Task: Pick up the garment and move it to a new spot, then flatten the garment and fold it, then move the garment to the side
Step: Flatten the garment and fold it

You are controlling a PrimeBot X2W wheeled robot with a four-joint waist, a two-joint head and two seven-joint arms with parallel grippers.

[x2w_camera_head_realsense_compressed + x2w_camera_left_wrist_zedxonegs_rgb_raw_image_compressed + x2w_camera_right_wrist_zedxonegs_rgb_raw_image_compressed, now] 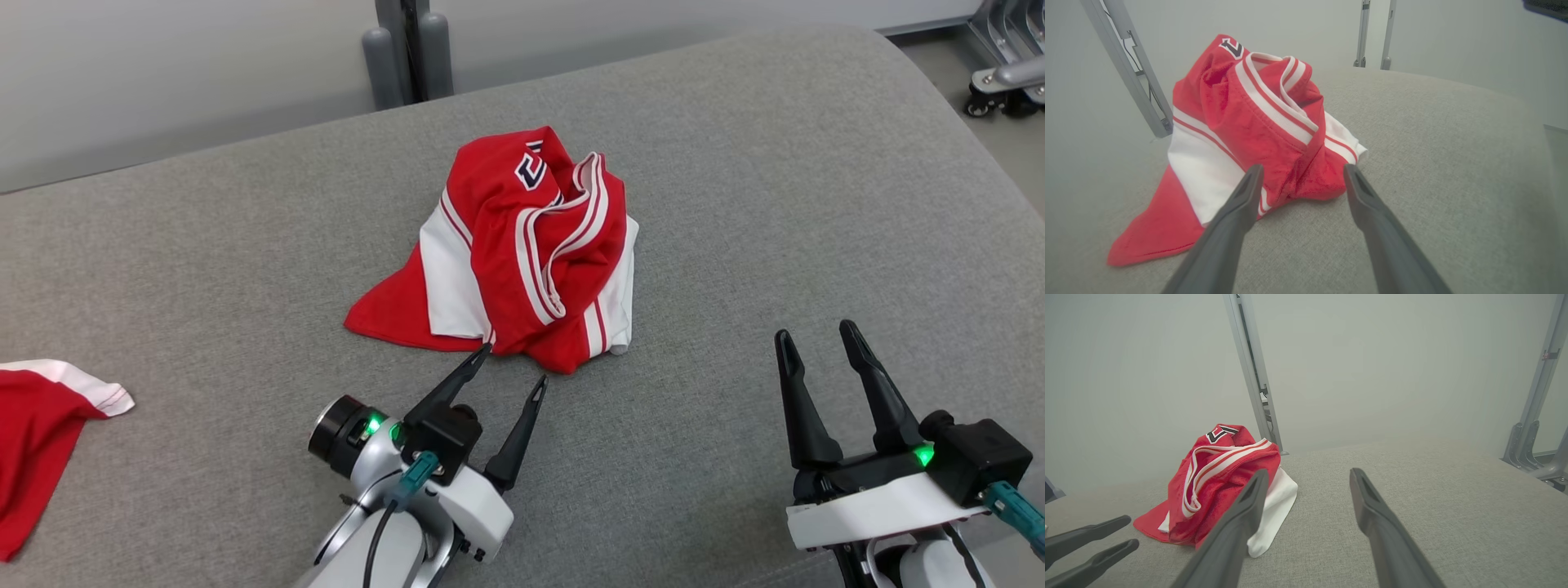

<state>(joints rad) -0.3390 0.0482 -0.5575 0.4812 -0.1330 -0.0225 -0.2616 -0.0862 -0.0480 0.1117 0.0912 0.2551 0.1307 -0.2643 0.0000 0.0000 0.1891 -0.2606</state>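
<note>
Pick-up step, not begun — garment [522, 245] bunched at mid bench [775, 180]. Left gripper [514, 363] open, empty, tips at near hem; right gripper [815, 330] open, empty, well apart. Next: nip hem, lift.

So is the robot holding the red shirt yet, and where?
Nothing is held: the left gripper and right gripper are open, only the left near the garment.

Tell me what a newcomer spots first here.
The crumpled red-and-white garment, heaped in the middle of the grey cushion, grabs the eye. The left hand, open, points at its near edge, one fingertip about at the hem; the right hand, also open, sits apart to the right. Another red cloth lies at the left edge.
</note>
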